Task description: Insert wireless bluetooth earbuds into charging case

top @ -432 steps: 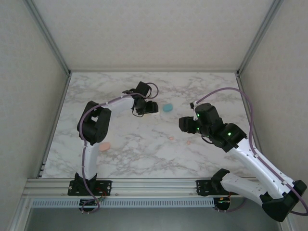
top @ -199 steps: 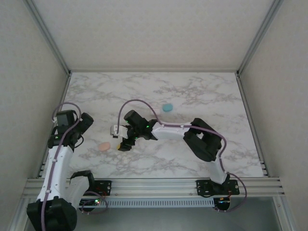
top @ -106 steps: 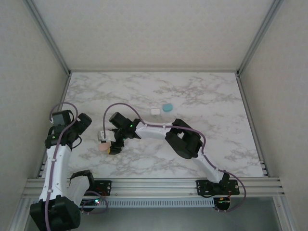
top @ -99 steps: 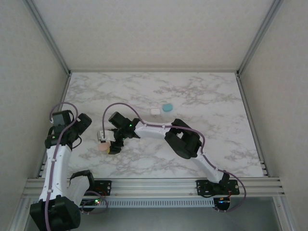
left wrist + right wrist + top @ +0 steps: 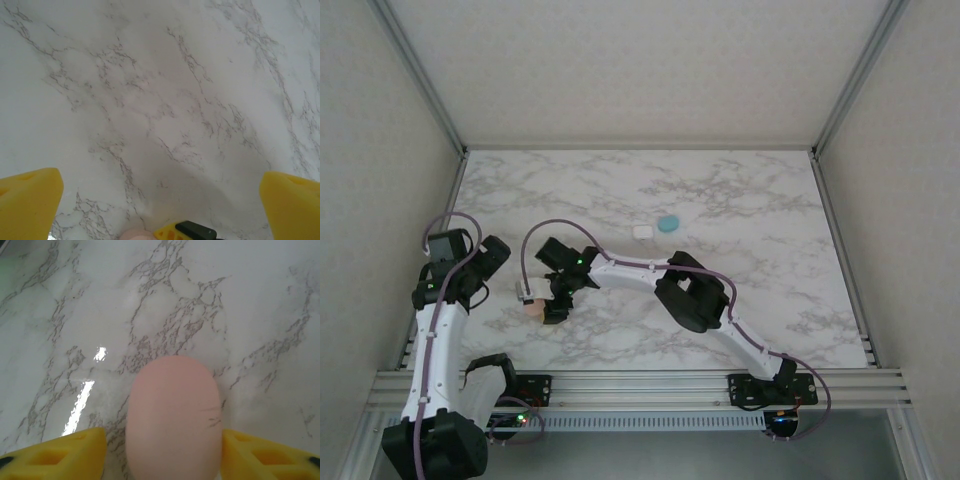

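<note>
Item 1. Pink oval charging case (image 5: 172,410): flat on the marble tabletop (image 5: 770,200), smooth domed top up, resting on nothing else.

Item 2. Right tool (image 5: 162,457): part-way open, set astride the pink case's near end. One yellow pad (image 5: 267,457) right at the case's edge, the other (image 5: 55,455) parted from it by a strip of bare marble (so not clamped on the case). Arm stretched across the tabletop from the right side of the pink case.

Item 3. Left tool (image 5: 160,202): spread to its widest, holding nothing, above bare marble just to the left of the pink case. Rim of the pink case and a yellow-and-black tip of the right tool at the bottom edge of the left wrist view.

Item 4. Teal oval case (image 5: 668,223): well apart from the pink case, farther back and to the right. Small white oblong item (image 5: 642,231) just beside it, on the side facing the pink case (kind not discernible).
</note>
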You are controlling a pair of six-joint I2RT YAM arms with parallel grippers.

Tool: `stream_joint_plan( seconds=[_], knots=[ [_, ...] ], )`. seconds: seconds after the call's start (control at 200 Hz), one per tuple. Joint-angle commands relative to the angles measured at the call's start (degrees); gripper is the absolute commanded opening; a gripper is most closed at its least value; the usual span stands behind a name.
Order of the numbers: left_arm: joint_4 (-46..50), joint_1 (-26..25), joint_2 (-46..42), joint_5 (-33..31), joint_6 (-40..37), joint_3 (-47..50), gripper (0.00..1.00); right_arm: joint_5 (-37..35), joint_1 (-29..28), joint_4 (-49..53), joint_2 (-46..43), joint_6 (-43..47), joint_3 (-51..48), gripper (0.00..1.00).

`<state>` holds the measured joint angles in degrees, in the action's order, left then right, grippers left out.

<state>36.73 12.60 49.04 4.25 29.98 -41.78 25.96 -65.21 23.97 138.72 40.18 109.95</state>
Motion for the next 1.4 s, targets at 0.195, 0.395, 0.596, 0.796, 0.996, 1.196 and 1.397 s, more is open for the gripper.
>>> stream_joint_plan(
  seconds=[0.195, 0.395, 0.596, 0.796, 0.996, 1.196, 1.397],
  knots=[
    [1.9, 0.5, -0.6, 0.4, -1.2, -2.5, 1.00, -3.1, -0.9, -2.3, -0.1, -0.4, -1.9, 0.46],
    [1.5, 0.5, -1.6, 2.4, -1.9, -2.7, 1.00, -2.7, -0.5, -6.1, -5.8, -5.3, -9.0, 0.41],
    [-3.9, 0.5, -3.9, 13.7, -3.5, -1.8, 0.95, 2.3, 3.8, -11.4, -20.3, -17.9, -22.4, 0.40],
    [-13.8, -2.4, -5.7, 24.5, -2.2, -0.1, 0.88, 8.5, 10.9, -8.8, -37.3, -24.3, -34.0, 0.40],
    [-21.3, -15.5, -6.1, 28.8, -9.0, -1.2, 0.84, 14.4, 18.9, -0.6, -51.4, -24.3, -38.9, 0.39],
    [-28.7, -28.1, -5.1, 38.3, -19.9, -1.2, 0.83, 20.2, 25.6, 7.4, -61.0, -20.1, -39.0, 0.38],
    [-26.6, -37.6, -3.1, 48.2, -34.6, -3.7, 0.82, 22.6, 27.0, 11.7, -64.4, -16.7, -37.0, 0.38]
  ],
)
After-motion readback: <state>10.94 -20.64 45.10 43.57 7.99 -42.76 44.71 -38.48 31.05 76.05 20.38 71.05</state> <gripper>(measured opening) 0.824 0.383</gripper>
